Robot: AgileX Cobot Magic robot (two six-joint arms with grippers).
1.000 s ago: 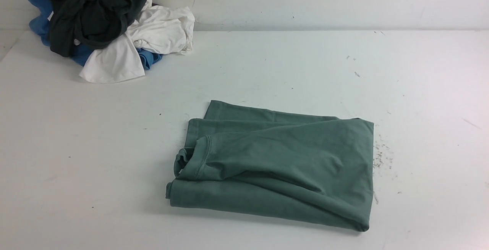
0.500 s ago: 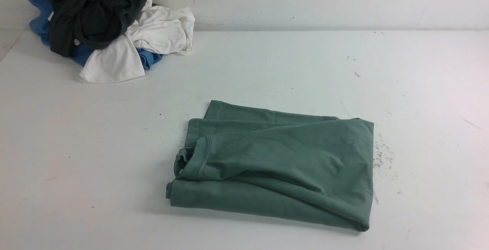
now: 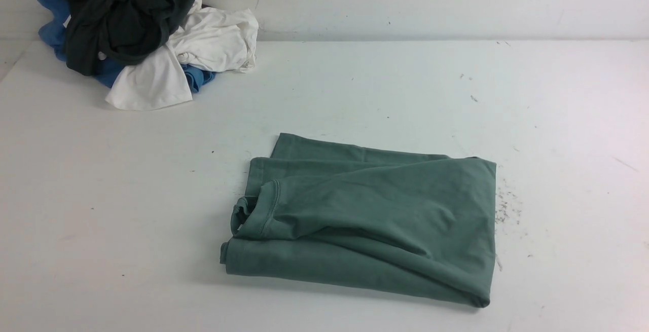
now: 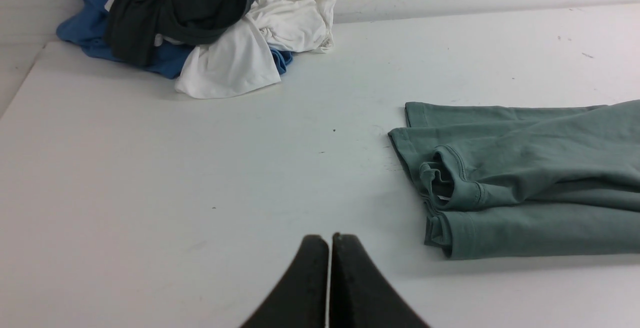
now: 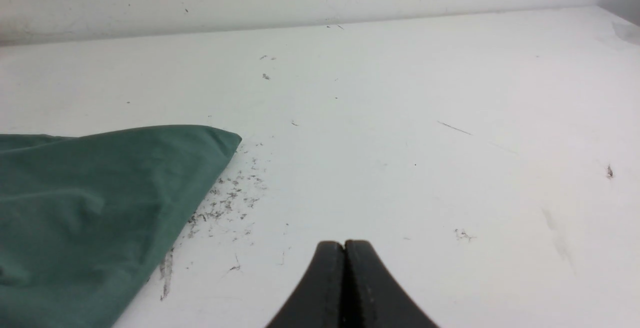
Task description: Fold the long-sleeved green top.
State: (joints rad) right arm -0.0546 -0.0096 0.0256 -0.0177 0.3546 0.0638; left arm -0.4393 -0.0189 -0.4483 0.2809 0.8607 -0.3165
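You have 2 grippers, both closed with nothing between the fingers: left gripper (image 4: 330, 243), right gripper (image 5: 345, 248). Neither touches cloth.

Green top (image 3: 385, 210): on the table (image 3: 127, 210), near the middle, folded into a layered, roughly 4-sided bundle. Judgement: folding is well advanced, perhaps finished. Risk 1: if you refold, pinching only the upper layer at the near edge would likely skew the stack, since that layer runs diagonally over the lower roll. Risk 2: tugging the bunched left end could open the folds. Risk 3: lowering closed fingertips would push creases rather than grip.

Texture: matte, soft-looking knit; smooth at the right, rumpled at the left, stitched seam visible. 2 flat strips with hemmed ends extend along the far side.

Farther, at the far left: limp heap of charcoal garment (image 3: 137, 17), white garment (image 3: 152, 81) and blue garment (image 3: 53, 33), crumpled, well apart from your top.
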